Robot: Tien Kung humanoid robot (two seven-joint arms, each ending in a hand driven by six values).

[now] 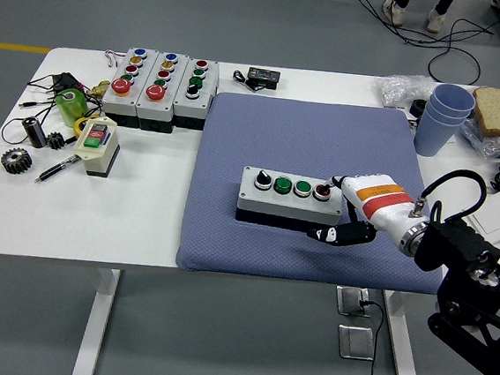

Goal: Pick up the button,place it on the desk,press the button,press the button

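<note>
A grey button box (289, 197) with a black knob, two green buttons and a red button (321, 192) lies on the blue mat (307, 149). My right hand (347, 207) reaches in from the right. Its index fingertip (329, 187) rests on the red button at the box's right end. Its thumb (327, 235) is above the mat in front of the box, and the other fingers are curled. The hand holds nothing. The left arm does not show.
Three more button boxes (158, 88) stand at the back left, with a small cream switch box (97, 145), gears, a pen and cables nearby. Stacked blue cups (441, 117), bread and plastic bags sit at the back right. A black device (262, 76) lies behind the mat.
</note>
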